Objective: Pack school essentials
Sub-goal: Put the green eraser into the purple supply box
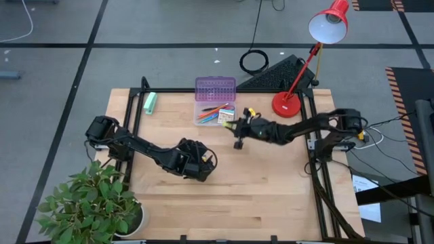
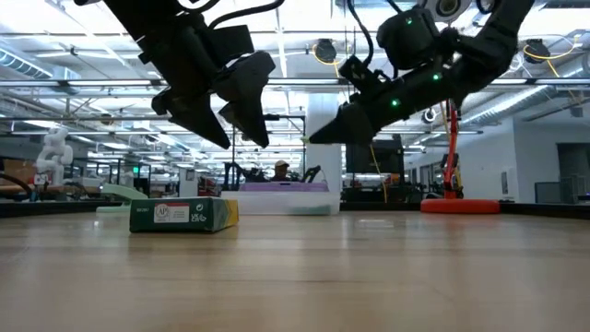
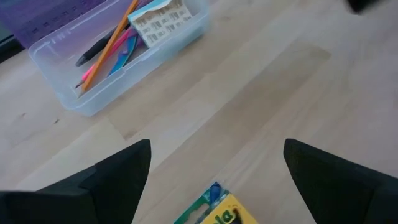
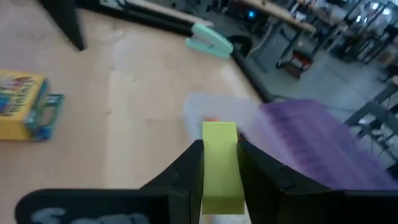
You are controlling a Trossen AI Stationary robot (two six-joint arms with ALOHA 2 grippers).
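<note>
Small yellow piece [image 4: 221,163], a flat block, pinched in my right claw [image 4: 219,171] at frame centre; left claw [image 3: 214,165] spread above the crayon box [image 3: 217,211]

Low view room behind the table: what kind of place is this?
Probably a big robot lab or workshop: long ceiling lights, rows of workbenches, and a white robot figure standing far off.
</note>
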